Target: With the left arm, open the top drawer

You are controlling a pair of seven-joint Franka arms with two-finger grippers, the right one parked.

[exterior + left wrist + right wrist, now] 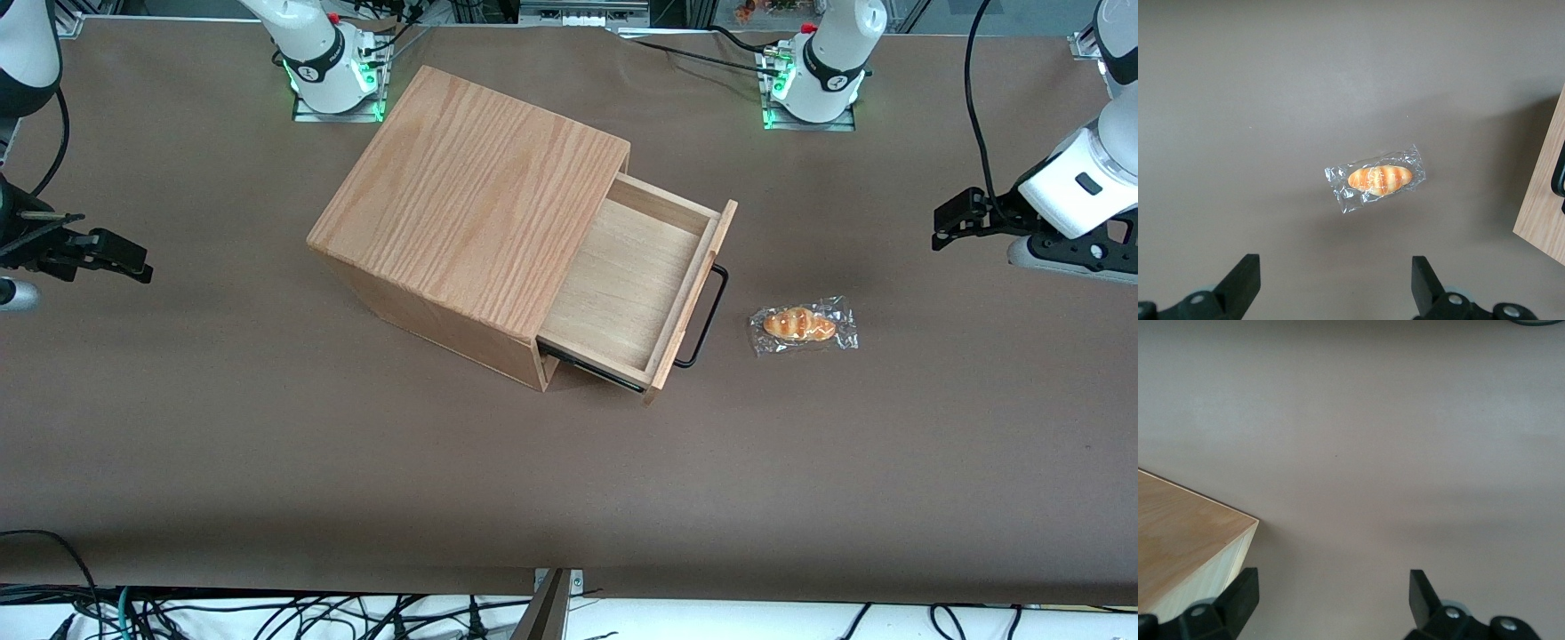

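One cabinet (471,200) sits mid-table (267,444), oak grain. Its top drawer (636,284) is pulled well out, tray bare inside, drawer front pointing toward the working arm's end. Black wire U-handle (711,311) on the drawer front, nothing touching it. Under the tray we see only a dark slit, lower drawer not readable.

Left arm (1080,178) is parked high at the working arm's end of the table, roughly 2 o'clock from the drawer front in front view, well apart from it. Gripper (956,218) hangs above the table w/ nothing in it. In wrist view we see both fingers (1241,283) spread wide, gap btwn them bare.

Wrapped bread roll (803,325) in clear plastic lies flat on the table, near the handle at its 3 o'clock in front view, not touching. Wrist cam looks down on the same roll (1378,179), w/ an oak edge of the drawer front (1545,200) off to the side.
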